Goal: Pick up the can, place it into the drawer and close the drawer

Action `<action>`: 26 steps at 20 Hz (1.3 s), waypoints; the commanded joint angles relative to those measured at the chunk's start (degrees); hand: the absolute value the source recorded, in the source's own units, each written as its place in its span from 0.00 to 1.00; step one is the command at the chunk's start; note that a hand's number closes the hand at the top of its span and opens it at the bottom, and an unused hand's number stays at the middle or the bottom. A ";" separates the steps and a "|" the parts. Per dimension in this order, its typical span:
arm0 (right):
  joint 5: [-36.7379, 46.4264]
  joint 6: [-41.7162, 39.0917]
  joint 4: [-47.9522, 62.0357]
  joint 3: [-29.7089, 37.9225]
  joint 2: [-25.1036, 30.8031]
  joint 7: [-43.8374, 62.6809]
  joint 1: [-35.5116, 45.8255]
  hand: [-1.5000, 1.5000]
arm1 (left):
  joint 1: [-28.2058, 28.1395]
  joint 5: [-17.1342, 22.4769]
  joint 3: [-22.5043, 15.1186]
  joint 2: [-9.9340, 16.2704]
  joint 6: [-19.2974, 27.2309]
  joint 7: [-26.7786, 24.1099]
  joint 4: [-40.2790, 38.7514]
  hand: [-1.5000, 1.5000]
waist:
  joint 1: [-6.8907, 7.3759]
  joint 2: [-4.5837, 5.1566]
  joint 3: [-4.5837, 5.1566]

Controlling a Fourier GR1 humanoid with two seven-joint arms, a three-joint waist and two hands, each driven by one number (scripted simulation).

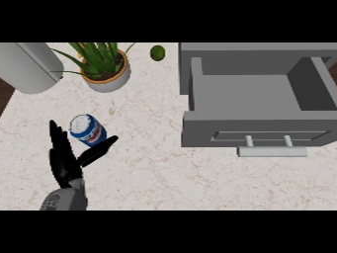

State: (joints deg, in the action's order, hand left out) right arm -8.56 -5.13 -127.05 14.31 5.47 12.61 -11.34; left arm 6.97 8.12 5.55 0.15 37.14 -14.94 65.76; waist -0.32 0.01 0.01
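While my left hand has its fingers spread straight and released around the can near the bench's left edge, I judge the pick is underway: next I curl them, then carry it to the open drawer.

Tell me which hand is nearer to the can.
Left. The left hand is right at the can, open, with fingers on one side and thumb on the other. The right hand is not in view.
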 commanded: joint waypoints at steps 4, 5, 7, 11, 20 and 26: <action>3.71 0.73 -0.70 -0.90 -0.94 0.56 2.14 0.00 | 1.70 4.73 4.06 0.31 -4.03 -7.06 -8.51 0.00 | 0.17 -0.02 0.00; -0.31 -1.18 3.46 2.94 0.89 -0.89 2.78 0.00 | 4.58 6.38 6.78 1.74 -5.63 -8.96 -12.61 0.00 | 0.08 0.02 0.00; 2.61 -0.39 0.26 0.10 -1.43 0.84 0.82 0.00 | 4.30 5.95 5.95 2.54 -5.11 -6.34 -11.49 0.00 | 0.11 -0.01 0.00; 0.75 -2.10 -2.18 1.53 -1.32 0.32 -1.19 0.00 | 7.85 8.23 9.88 0.80 -6.91 -16.63 -23.20 0.00 | -0.15 0.03 0.02; 0.76 -2.50 5.29 3.99 1.21 -0.67 6.06 0.00 | 17.94 9.66 13.26 5.75 -12.30 -22.94 -37.63 0.00 | -0.28 0.23 0.04; -0.49 -1.64 1.59 4.93 1.72 3.74 5.99 0.00 | 22.25 9.46 12.74 7.83 -20.33 -23.80 -45.51 0.00 | -0.75 0.34 0.08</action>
State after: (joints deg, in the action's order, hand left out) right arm -8.43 -6.47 -127.42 17.93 6.44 16.86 -6.49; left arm 25.58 17.35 17.45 6.60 21.21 -36.46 26.84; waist -0.71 0.18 0.06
